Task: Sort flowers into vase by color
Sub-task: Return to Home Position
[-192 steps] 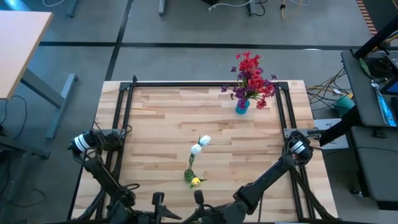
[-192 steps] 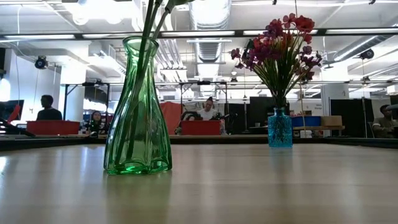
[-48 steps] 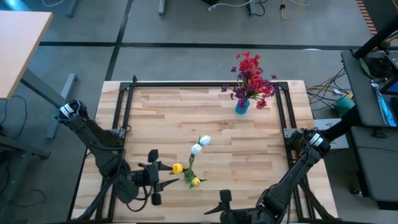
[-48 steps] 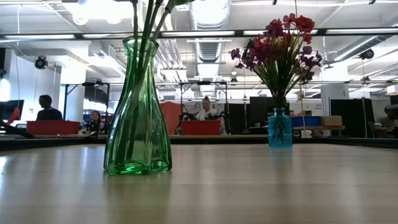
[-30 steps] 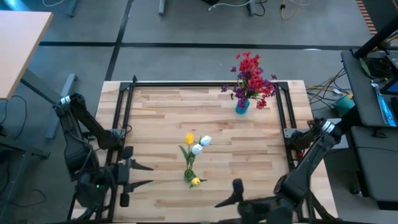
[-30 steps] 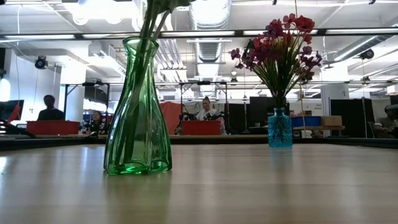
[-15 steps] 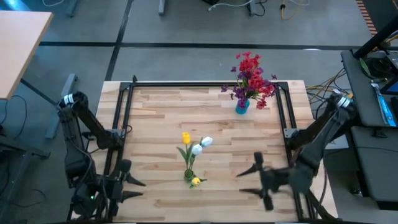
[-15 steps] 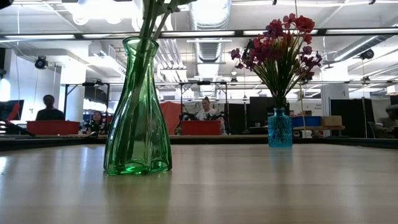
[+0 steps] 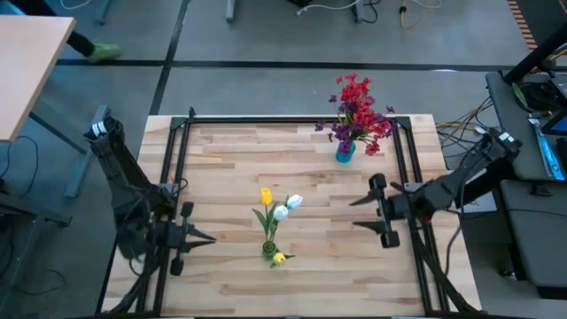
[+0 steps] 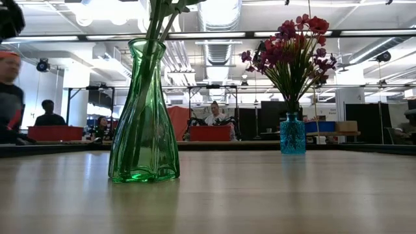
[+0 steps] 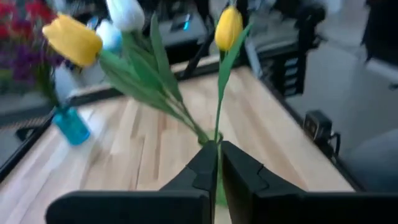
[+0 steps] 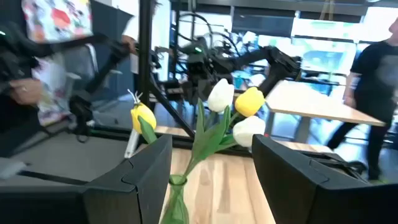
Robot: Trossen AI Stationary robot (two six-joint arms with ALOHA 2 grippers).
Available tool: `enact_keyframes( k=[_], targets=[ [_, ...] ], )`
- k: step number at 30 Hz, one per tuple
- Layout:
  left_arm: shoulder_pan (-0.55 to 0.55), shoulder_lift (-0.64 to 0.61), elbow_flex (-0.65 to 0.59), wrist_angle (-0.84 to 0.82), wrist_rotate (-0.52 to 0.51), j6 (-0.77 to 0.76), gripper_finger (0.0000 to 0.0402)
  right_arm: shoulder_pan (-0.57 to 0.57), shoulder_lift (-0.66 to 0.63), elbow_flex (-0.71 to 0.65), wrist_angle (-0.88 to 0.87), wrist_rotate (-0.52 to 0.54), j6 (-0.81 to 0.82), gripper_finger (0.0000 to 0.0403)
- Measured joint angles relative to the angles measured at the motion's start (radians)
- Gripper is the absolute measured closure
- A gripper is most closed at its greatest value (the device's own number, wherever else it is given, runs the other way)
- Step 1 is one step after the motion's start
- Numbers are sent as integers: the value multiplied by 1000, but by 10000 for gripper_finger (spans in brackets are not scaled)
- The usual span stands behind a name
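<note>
Mid-table, yellow and white buds [image 9: 281, 212] on green stems, green vase [image 10: 144, 117]

I see the red and purple flowers [image 9: 357, 111] bunched upright in the small blue vase [image 9: 345, 151] near the far edge of the table [image 9: 221, 168], right of centre. Two yellow buds [image 9: 265, 196] and two white buds [image 9: 286, 206] lean out on green stems from my clear green vase [image 10: 143, 114], nearer the front, well apart
</note>
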Motion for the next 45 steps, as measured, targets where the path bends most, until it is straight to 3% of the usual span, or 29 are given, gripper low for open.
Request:
enact_keyframes(
  k=[4,9,13,19,30,39,45],
  targets=[
    [84,-107,-158,319,108,236,400,-121,-38,-17,-7,-162,41,188],
    [247,-231,-291,434,218,333,401,-194,-46,-19,-16,-276,37,188],
    [404,-324,-348,436,396,352,401,-226,-52,-31,-45,-278,23,188],
    [537,-434,-400,405,512,368,401,-269,-107,-59,-76,-279,32,188],
    [607,-624,-495,402,516,409,402,-320,-317,-226,-32,-279,37,188],
    [859,-757,-533,326,589,418,402,-415,-516,-352,28,-279,38,188],
    [1043,-797,-544,286,767,364,401,-440,-621,-385,-22,-280,40,188]
  ],
)
